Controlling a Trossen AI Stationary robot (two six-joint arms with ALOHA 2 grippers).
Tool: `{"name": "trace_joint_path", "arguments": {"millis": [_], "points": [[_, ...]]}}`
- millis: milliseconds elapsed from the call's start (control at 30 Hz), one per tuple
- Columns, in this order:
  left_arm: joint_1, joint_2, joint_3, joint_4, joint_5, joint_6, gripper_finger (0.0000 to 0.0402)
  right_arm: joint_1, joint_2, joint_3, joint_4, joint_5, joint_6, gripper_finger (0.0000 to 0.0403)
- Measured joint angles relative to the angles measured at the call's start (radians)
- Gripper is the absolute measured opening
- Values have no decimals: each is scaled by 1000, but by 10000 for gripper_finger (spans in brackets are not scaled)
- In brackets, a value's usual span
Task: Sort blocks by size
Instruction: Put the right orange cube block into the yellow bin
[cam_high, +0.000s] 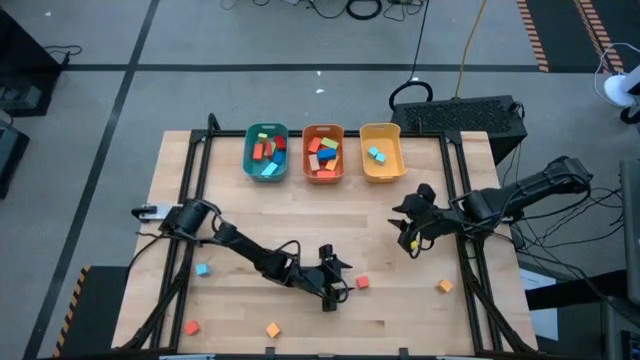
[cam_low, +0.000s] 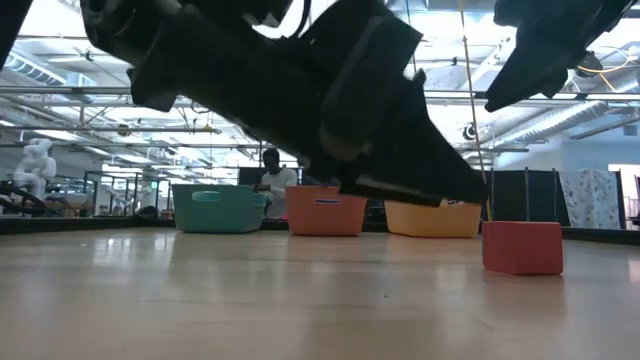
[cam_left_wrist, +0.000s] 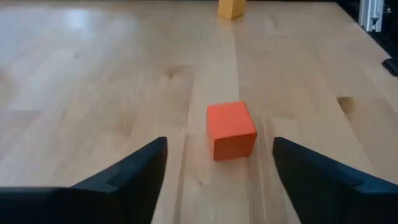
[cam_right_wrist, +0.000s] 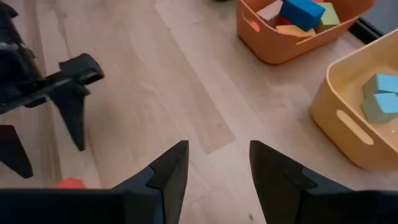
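Here, left gripper (cam_high: 338, 283) apart beside a red cube (cam_high: 362, 283), lower centre.
Right gripper (cam_right_wrist: 214, 168) apart, empty, over bare wood; table (cam_high: 300, 215) edge nearby.

Both arms are matte black throughout, built of jointed tubular links with bulkier housings at the joints. The left pincer (cam_high: 331, 281) and right pincer (cam_high: 411, 238) carry flat, wedge-shaped black fingers (cam_left_wrist: 134, 171) tapering to blunt tips. Black cables trail from the right arm's base at 3 o'clock.
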Motion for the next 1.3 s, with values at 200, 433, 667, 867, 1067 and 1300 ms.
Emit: {"name": "trace_joint_path", "arguments": {"millis": [200, 433, 667, 867, 1067, 1300], "points": [[0, 26, 17, 23, 0, -1, 338, 36, 15, 0, -5, 28, 34, 155], [-4, 120, 100, 49, -2, 14, 341, 82, 24, 1, -6, 80, 63, 155], [-3, 137, 114, 45, -35, -51, 333, 134, 35, 1, -10, 125, 83, 155], [5, 136, 114, 30, -64, -98, 296, 154, 39, 1, -9, 167, 83, 155], [3, 136, 114, 33, -58, -74, 270, 155, 39, 1, -2, 177, 77, 155], [4, 140, 114, 58, -53, -65, 267, 155, 39, 1, -2, 177, 74, 155]]}}
